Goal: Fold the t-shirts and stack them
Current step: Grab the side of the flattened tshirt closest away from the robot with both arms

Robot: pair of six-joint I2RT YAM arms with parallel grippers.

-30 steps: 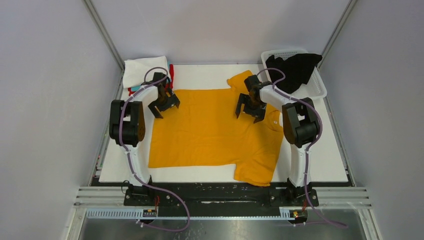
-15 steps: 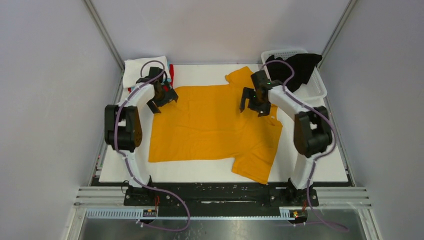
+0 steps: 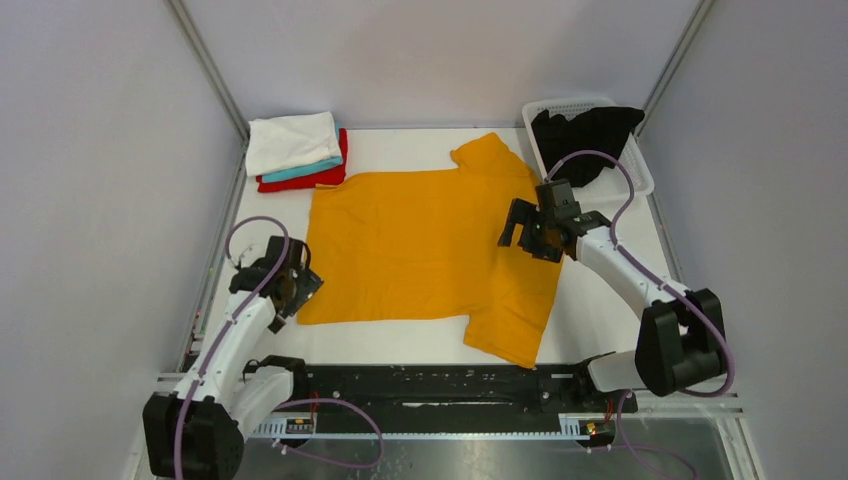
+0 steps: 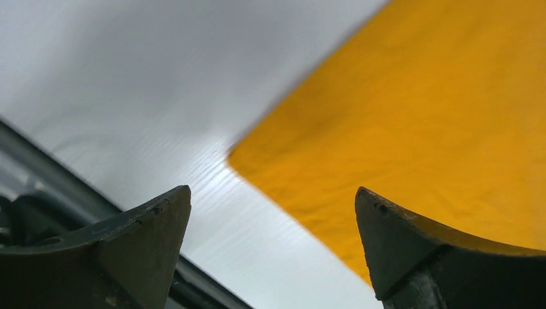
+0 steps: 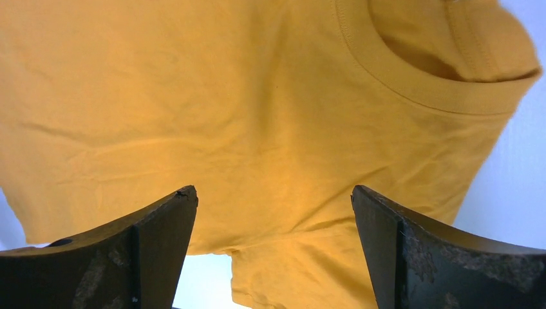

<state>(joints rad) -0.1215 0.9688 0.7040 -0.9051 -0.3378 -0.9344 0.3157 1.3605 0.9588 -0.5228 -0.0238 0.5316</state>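
On the table (image 3: 610, 300), the mustard shirt (image 3: 420, 250) lies spread flat across the middle, hem toward 9 o'clock and collar toward 3. One sleeve points to 12 o'clock near the far edge. The other points to 5 o'clock and ends close to the near edge. A bare strip runs between the hem and the 9 o'clock edge, and a wider bare strip lies at 3 o'clock between the collar and that edge.

The 10 o'clock corner holds a folded stack, right next to the mustard shirt: white shirt (image 3: 292, 142) on top, teal shirt (image 3: 308, 171) under it, red shirt (image 3: 335, 176) at the bottom. At 2 o'clock the basket (image 3: 640, 178) holds the crumpled black shirt (image 3: 590, 132).

The left arm is folded low, with its elbow swung out past the table's 7 o'clock corner. The left gripper (image 3: 290, 290) sits at the hem's near corner, fingers spread and empty. Its wrist view shows that corner just ahead of the gap, but I cannot tell whether the tips touch cloth.

The right arm has its elbow out at 4 o'clock and its forearm reaching toward 10. The right gripper (image 3: 530, 228) hangs over the chest beside the collar, fingers wide and holding nothing.
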